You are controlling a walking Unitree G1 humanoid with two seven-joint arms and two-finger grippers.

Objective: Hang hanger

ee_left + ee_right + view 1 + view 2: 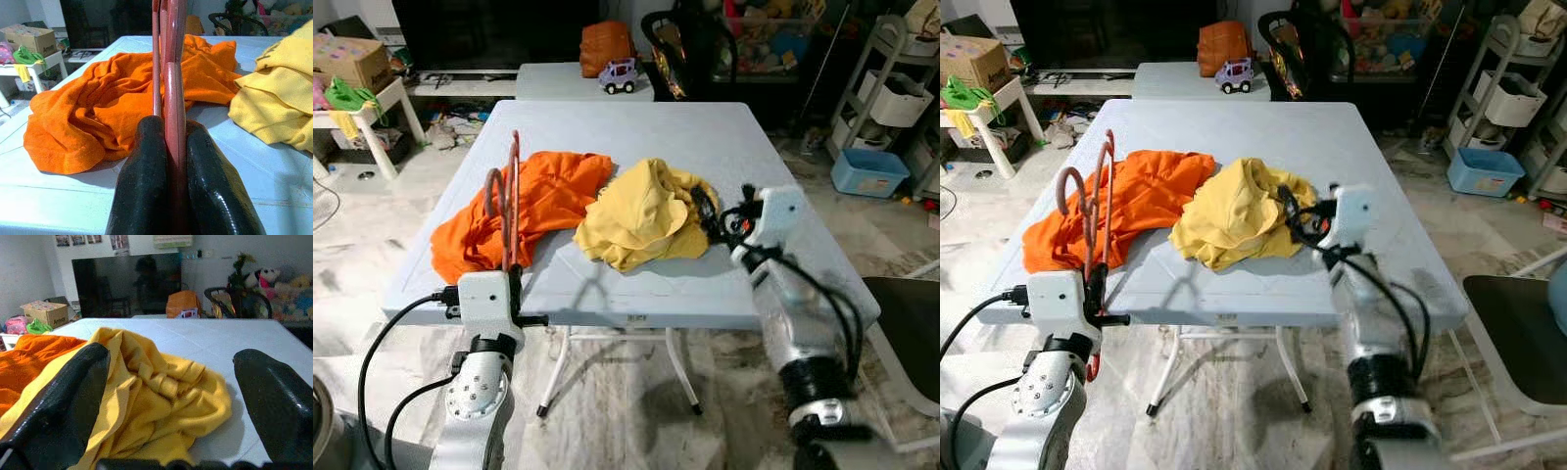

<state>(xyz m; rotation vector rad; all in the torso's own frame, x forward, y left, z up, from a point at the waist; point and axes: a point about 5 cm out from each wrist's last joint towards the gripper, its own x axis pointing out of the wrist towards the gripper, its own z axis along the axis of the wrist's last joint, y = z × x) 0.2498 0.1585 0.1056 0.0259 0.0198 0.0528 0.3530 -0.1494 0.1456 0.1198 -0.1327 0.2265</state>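
Note:
A reddish hanger (513, 201) stands upright at the near left edge of the white folding table (705, 137), its hook (493, 186) turned toward the left. My left gripper (515, 276) is shut on the hanger's lower part (168, 63), one black finger (144, 171) on each side. An orange garment (553, 191) lies crumpled just behind it. A yellow garment (641, 211) lies bunched in the table's middle. My right gripper (713, 217) is open at the yellow garment's right edge, and that cloth (161, 382) lies between its spread fingers (73, 396).
Behind stands a second table with a toy car (619, 75) and an orange bag (605, 44). A black chair (690, 49) is back right. White shelves (891, 88) and a blue bin (868, 171) stand right. A small white table (372, 117) stands left, a dark seat (911, 333) near right.

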